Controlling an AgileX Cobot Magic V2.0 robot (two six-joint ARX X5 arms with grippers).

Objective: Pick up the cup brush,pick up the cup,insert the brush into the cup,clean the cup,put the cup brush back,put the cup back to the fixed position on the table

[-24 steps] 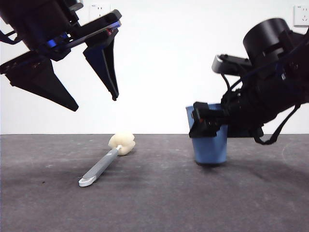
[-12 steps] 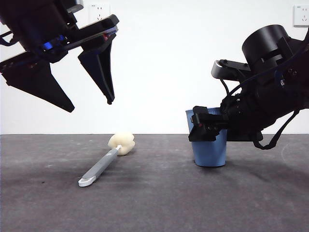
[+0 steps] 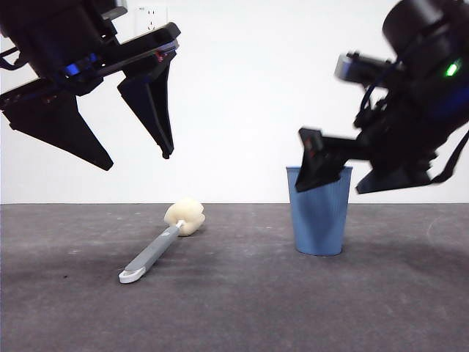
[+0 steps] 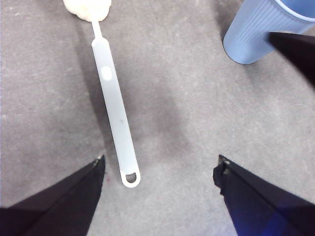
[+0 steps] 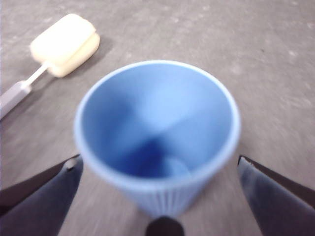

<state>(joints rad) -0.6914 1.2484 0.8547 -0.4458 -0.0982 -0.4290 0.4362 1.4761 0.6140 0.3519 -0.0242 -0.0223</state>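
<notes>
Light: bright, even – the white wall was nearly blown out.
Shadows: soft dark patches lay on the worktop [image 3: 234, 293] under both arms.
Blur: the right wrist view was smeared – the cup [image 5: 157, 142] looked soft-edged.
Left wrist view: sharp.

Front view: low, near table [image 3: 234, 308] height, facing level across toward a white wall. Left wrist view: looking straight down on the cup brush [image 4: 114, 110], with the cup [image 4: 261, 29] at one corner. Right wrist view: close above the cup's open mouth, tilted, slightly blurred. Brush and cup shared by all three.
</notes>
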